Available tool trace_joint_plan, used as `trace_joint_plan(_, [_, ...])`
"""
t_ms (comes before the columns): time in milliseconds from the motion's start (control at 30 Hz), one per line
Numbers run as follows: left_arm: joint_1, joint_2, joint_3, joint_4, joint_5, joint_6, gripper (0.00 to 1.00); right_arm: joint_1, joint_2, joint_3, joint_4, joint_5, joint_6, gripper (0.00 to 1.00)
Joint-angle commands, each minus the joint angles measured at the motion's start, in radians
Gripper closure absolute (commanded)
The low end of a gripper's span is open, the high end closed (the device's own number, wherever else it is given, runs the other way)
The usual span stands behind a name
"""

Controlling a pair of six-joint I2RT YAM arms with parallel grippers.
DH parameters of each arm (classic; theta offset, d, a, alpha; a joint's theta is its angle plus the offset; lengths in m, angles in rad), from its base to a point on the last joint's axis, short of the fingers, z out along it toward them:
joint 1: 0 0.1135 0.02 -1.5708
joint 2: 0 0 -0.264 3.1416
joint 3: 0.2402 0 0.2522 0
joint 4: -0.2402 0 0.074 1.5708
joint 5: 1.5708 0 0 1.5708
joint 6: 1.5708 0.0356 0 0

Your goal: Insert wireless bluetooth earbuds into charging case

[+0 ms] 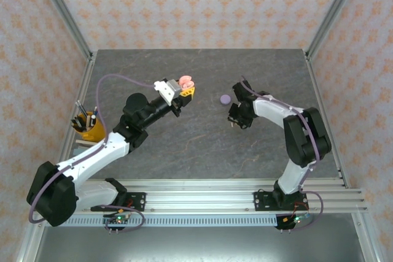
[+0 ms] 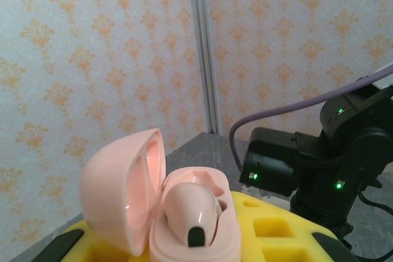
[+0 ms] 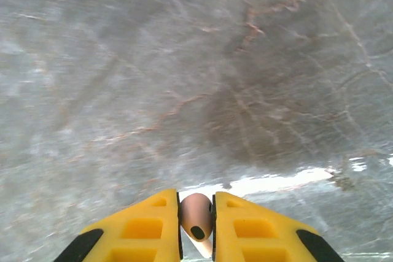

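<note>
Left gripper (image 1: 185, 89) clamps one open pink case (image 2: 123, 191) holding one seated earbud (image 2: 190, 210); right gripper (image 3: 196, 225) pinches one second earbud (image 3: 194, 208); one lilac case (image 1: 225, 99) at its 11 o'clock.

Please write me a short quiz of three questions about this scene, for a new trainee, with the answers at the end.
1. True or false: the pink case between the jaws of the left gripper is open.
2. What do the jaws of the right gripper pinch? A) a lilac case B) a pink earbud C) a pen
3. How many earbuds sit in the pink case?
Key: 1 true; 2 B, the pink earbud; 3 one, the seated earbud.
</note>
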Motion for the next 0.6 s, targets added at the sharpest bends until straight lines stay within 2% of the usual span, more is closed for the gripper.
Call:
trace_joint_plan(0, [-0.002, 0.014, 0.043, 0.012, -0.016, 0.002, 1.0, 0.006, -0.082, -0.006, 0.067, -0.032, -0.008, 0.83])
trace_joint_plan(233, [-0.001, 0.025, 0.062, -0.005, -0.039, 0.018, 1.0, 0.005, -0.225, 0.013, 0.144, -0.07, -0.022, 0.83])
trace_joint_plan(567, [-0.001, 0.057, 0.106, -0.013, -0.054, 0.029, 1.0, 0.005, -0.364, 0.206, 0.194, -0.13, -0.074, 0.82])
